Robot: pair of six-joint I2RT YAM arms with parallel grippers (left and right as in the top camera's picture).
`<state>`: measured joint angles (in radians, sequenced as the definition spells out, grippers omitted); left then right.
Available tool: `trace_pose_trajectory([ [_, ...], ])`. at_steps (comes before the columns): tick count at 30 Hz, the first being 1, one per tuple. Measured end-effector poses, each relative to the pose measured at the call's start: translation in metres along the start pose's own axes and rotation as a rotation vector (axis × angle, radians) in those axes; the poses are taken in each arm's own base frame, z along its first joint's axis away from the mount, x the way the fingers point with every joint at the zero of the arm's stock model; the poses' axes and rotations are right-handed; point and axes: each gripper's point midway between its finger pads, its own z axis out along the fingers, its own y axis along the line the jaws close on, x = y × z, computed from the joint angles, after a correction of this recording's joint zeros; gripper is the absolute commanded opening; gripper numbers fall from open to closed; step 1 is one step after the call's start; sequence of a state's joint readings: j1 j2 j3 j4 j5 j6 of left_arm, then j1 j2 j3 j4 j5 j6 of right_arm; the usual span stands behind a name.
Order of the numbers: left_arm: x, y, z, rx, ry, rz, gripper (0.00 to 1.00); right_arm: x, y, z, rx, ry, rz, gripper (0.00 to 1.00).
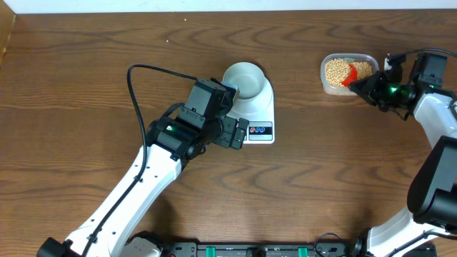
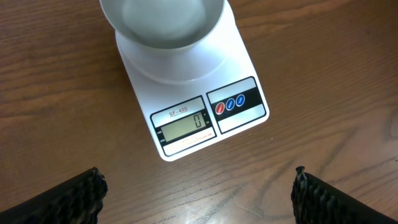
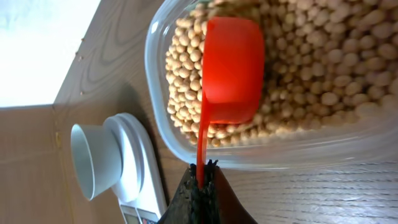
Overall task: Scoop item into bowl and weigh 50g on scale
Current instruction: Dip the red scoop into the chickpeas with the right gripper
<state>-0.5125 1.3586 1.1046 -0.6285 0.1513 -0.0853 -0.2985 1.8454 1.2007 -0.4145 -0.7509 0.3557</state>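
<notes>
The pale bowl (image 1: 244, 78) stands empty on the white scale (image 1: 259, 114); in the left wrist view the bowl (image 2: 163, 22) is at the top and the scale's display (image 2: 185, 126) reads 0. My left gripper (image 1: 241, 133) is open and empty, at the scale's front left edge. Tan beans (image 1: 335, 69) fill a clear plastic tub (image 1: 328, 84) at the right. My right gripper (image 1: 363, 86) is shut on the handle of a red scoop (image 3: 231, 68), whose cup lies on the beans (image 3: 311, 50) in the tub.
The left arm (image 1: 143, 178) stretches from the bottom left towards the scale. The right arm (image 1: 439, 128) runs along the right edge. A black cable (image 1: 153, 70) loops above the left arm. The rest is brown wooden tabletop (image 1: 107, 43).
</notes>
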Motion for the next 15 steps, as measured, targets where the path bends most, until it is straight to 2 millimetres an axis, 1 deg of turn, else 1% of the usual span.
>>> trace_pose_trajectory([
  [8, 0.000, 0.000, 0.000, 0.000, 0.000, 0.000, 0.97, -0.005, -0.002, -0.009, -0.016, -0.017, -0.007, 0.01],
  [15, 0.000, 0.000, 0.000, 0.000, 0.000, 0.000, 0.97, -0.018, -0.019, -0.027, -0.012, -0.064, 0.032, 0.01],
])
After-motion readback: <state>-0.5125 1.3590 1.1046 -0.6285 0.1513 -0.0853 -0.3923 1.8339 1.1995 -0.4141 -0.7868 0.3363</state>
